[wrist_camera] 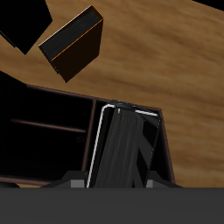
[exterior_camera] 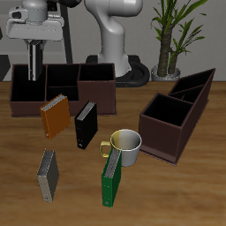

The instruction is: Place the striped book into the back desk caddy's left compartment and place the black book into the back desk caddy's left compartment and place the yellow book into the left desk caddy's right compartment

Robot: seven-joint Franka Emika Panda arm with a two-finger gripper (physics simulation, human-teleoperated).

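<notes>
The gripper (exterior_camera: pixel 35 64) is clamped on the striped book (wrist_camera: pixel 125 147), holding it upright above the back desk caddy (exterior_camera: pixel 62 88) so that its narrow edge can pass between the compartment walls. The black book (exterior_camera: pixel 86 124) stands on the table at about 5 o'clock from that caddy, beside the yellow book (exterior_camera: pixel 54 116). The right desk caddy (exterior_camera: pixel 177 115) sits at 3 o'clock from both, near the mug (exterior_camera: pixel 124 145).

Four books stood on the table: yellow (exterior_camera: pixel 54 116), black (exterior_camera: pixel 85 125), grey (exterior_camera: pixel 47 174), green (exterior_camera: pixel 110 179). There were two desk caddies (exterior_camera: pixel 66 86) (exterior_camera: pixel 177 113) and one mug (exterior_camera: pixel 125 146)
</notes>
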